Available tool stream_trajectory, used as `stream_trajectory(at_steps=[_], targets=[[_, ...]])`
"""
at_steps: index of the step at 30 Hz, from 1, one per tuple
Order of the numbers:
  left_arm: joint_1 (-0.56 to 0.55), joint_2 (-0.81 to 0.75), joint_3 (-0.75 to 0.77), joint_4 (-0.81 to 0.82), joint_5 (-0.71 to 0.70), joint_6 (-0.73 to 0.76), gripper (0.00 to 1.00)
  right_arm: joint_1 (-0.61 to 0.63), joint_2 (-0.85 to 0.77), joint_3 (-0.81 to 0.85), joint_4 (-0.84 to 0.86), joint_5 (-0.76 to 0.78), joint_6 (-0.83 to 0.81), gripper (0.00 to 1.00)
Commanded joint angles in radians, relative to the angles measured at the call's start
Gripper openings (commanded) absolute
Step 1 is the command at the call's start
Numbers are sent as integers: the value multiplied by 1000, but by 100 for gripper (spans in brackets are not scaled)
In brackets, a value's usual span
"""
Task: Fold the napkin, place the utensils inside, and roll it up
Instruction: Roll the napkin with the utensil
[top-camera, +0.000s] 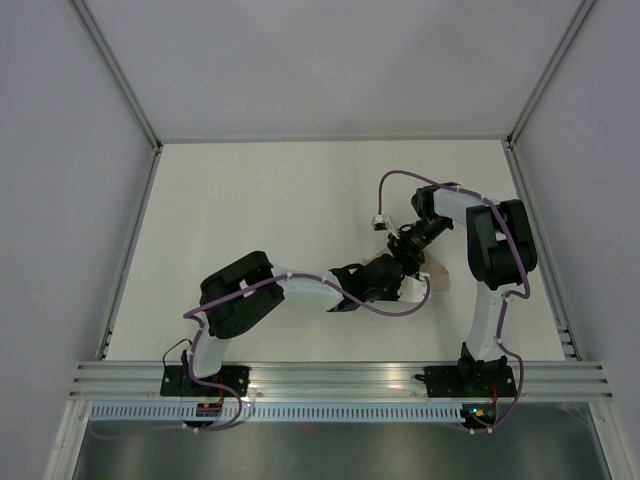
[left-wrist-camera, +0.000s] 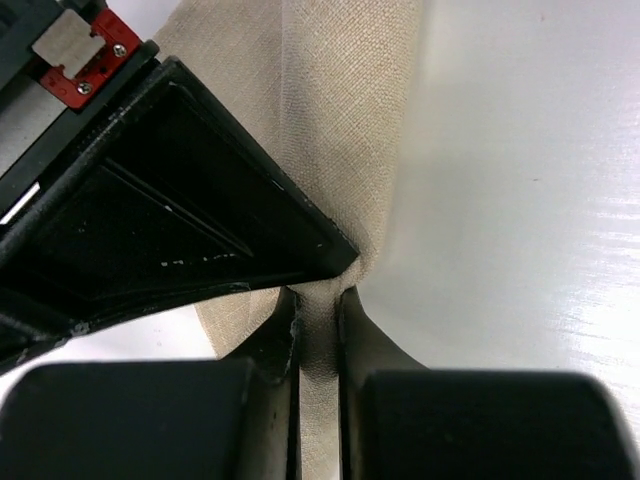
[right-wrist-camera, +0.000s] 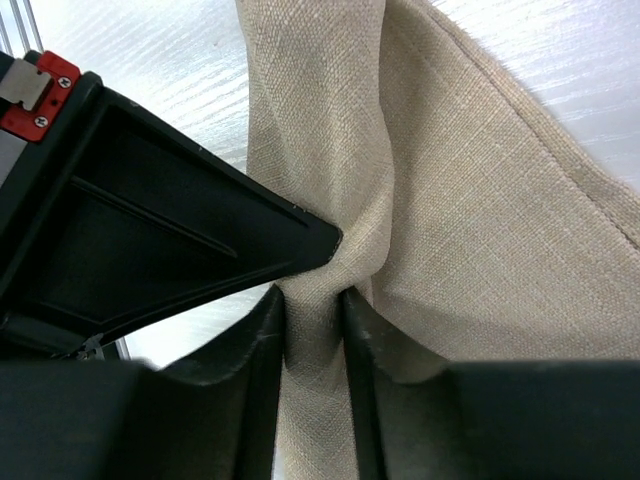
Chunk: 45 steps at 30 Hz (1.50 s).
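The beige napkin (top-camera: 383, 264) is bunched up between my two grippers right of the table's middle, and the arms hide most of it. My left gripper (top-camera: 398, 287) is shut on a pinched fold of the napkin (left-wrist-camera: 340, 100), with cloth running between its fingers (left-wrist-camera: 318, 320). My right gripper (top-camera: 407, 258) is opening around another gathered fold of the napkin (right-wrist-camera: 470, 200), its fingertips (right-wrist-camera: 313, 310) a little apart on either side of it. The two grippers are almost touching. No utensils are in view.
The white table (top-camera: 280, 210) is bordered by aluminium rails on the left (top-camera: 130, 250) and right (top-camera: 540, 250) and by grey walls. A purple cable with a white connector (top-camera: 378, 222) loops above the right arm.
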Motion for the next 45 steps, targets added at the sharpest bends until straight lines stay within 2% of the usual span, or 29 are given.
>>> stream_trajectory(at_steps=[1,3,9,17,22,26,29,33,38,40,45], targets=[[20,50,14,-95,123,-119,2,4,7,-26,47,134,-39,39],[29,45,13,-109,155,-136,2,1,-16,-14,39,123,-33,47],[48,29,8,-147,226,-194,2,-22,-92,24,0,78,-24,57],[69,26,30,-239,298,-260,2,-72,-217,32,67,43,81,59],[85,44,73,-362,379,-312,2,-161,-343,-3,136,8,140,60],[106,56,97,-426,429,-351,2,-262,-447,-35,112,-47,84,60],[123,105,168,-533,481,-381,2,-344,-535,-112,101,-84,18,59],[150,163,241,-632,570,-430,2,-353,-699,-276,199,-74,-18,62],[207,219,314,-714,651,-484,2,-287,-936,-507,421,24,41,65],[220,233,341,-734,665,-504,2,-225,-987,-567,481,63,68,66],[244,283,401,-817,702,-532,2,7,-1096,-767,722,270,137,67]])
